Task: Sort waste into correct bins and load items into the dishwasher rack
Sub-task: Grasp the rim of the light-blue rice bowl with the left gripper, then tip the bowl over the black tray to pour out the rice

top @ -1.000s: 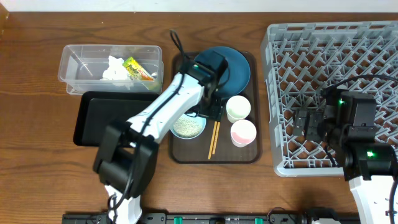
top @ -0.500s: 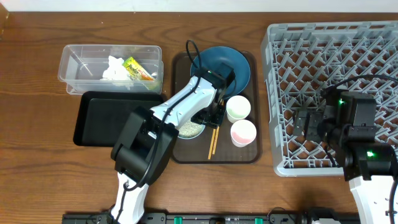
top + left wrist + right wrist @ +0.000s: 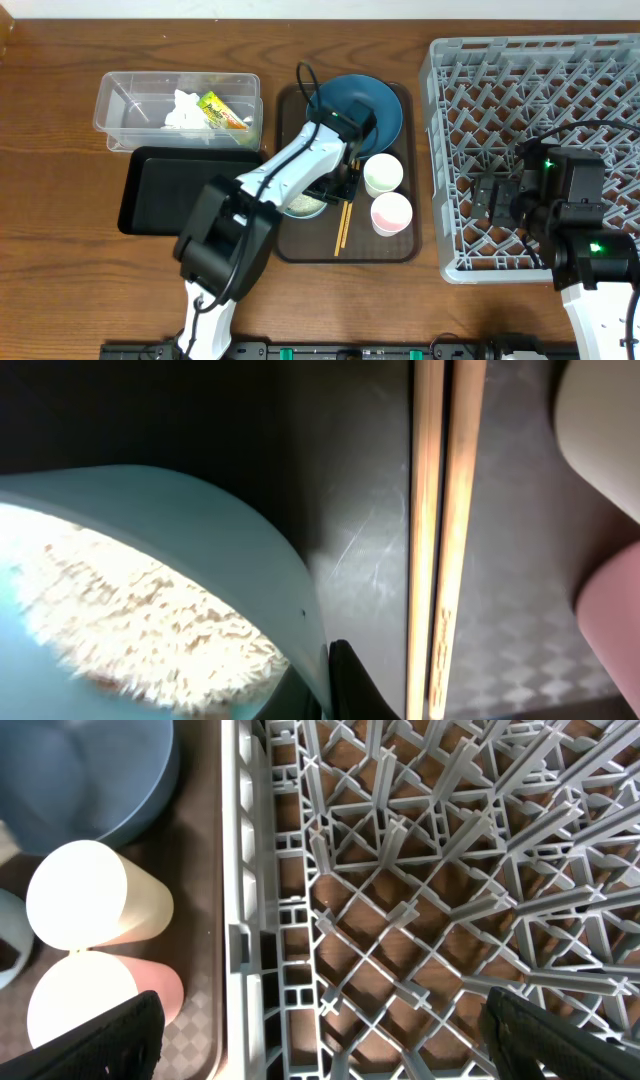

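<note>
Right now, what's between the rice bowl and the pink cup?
Wooden chopsticks, on the brown tray beside the light blue bowl; clearest in left wrist view.

The desk is brown grained wood with a soft sheen; the dishwasher rack at right is matt grey plastic, the tub at far left clear glossy plastic, the black tray matt. The chopsticks are pale smooth wood on the serving tray, whose brown surface is finely checkered and scuffed, beside the smooth light blue bowl of grainy rice.

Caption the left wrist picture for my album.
Left gripper pinches the rim of the bowl of rice; chopsticks lie beside it on the tray.
</note>
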`<move>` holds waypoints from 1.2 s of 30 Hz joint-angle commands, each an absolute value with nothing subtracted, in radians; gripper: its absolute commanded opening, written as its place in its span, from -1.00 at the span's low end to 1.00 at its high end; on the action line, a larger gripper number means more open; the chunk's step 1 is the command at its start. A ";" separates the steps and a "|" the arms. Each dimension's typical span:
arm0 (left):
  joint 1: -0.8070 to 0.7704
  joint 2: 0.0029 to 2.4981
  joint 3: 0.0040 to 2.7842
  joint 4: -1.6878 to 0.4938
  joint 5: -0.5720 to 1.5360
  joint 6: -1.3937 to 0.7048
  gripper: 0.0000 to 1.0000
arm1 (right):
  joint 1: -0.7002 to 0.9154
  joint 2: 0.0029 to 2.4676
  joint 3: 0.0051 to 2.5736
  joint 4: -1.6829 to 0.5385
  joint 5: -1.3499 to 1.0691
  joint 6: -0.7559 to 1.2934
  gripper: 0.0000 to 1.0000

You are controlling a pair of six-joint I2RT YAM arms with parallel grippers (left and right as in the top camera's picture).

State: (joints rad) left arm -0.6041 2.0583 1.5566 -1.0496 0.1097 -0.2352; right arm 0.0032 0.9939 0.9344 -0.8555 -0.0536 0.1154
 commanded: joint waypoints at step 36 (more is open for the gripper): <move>0.377 1.739 1.181 -1.070 1.295 0.412 -0.88 | 0.014 0.992 0.954 -0.868 -0.053 0.126 0.99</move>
State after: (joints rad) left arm 0.3233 1.7390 1.2201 -1.0878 1.0828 0.3180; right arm 0.0032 0.9939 0.9344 -0.8677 -0.0528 0.1150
